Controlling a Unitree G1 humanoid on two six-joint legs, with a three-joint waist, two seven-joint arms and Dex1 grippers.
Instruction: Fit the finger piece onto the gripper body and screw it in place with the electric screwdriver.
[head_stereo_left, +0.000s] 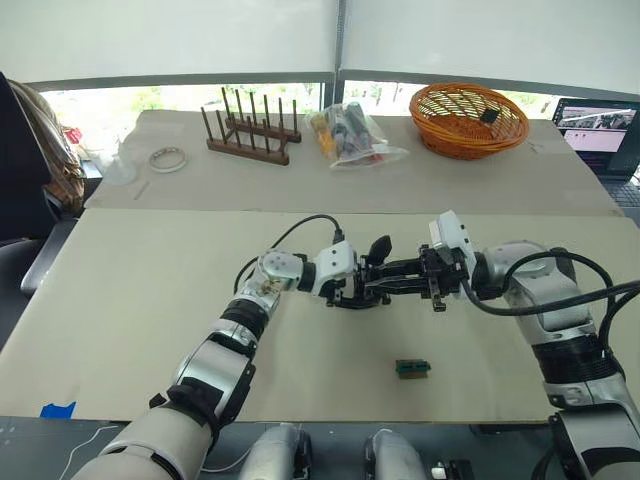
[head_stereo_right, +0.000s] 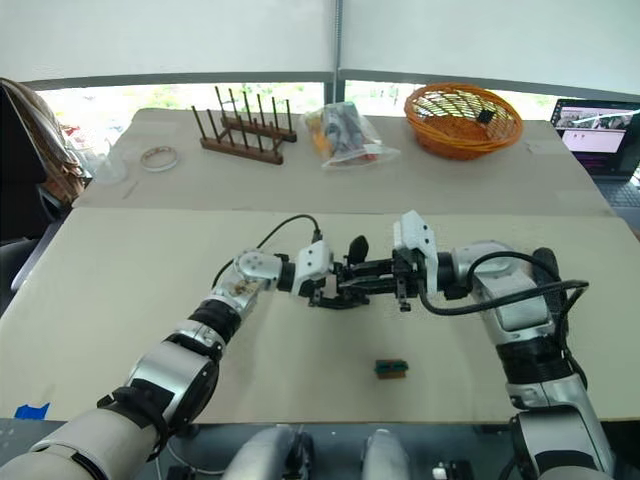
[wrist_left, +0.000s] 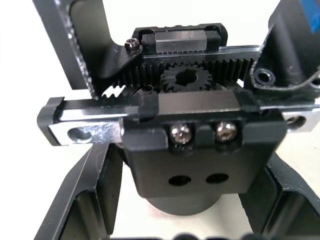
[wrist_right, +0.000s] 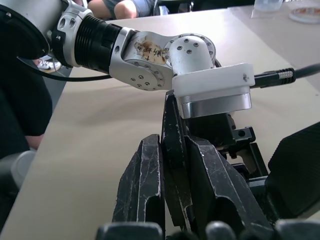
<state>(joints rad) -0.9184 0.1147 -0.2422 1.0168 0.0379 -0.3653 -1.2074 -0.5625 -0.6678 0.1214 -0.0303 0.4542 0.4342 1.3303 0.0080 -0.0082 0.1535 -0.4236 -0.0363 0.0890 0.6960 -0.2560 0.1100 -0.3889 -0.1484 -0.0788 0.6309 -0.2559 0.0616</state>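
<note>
The left claw clamps the small black gripper body with its silvery rack mechanism, steadying it for assembly. From 3 o'clock the right claw is closed on the black wedge-shaped finger piece, aiming it at the body. A tiny green block lies at 5 o'clock on the beige table. An orange wicker basket sits at 1 o'clock, under the windows.

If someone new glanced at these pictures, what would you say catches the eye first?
The two end effectors meeting mid-table: the left end effector holds the gripper body, while the right end effector clamps the finger piece against it. Next, the orange basket at the far right, and the small green block lying nearer.
</note>
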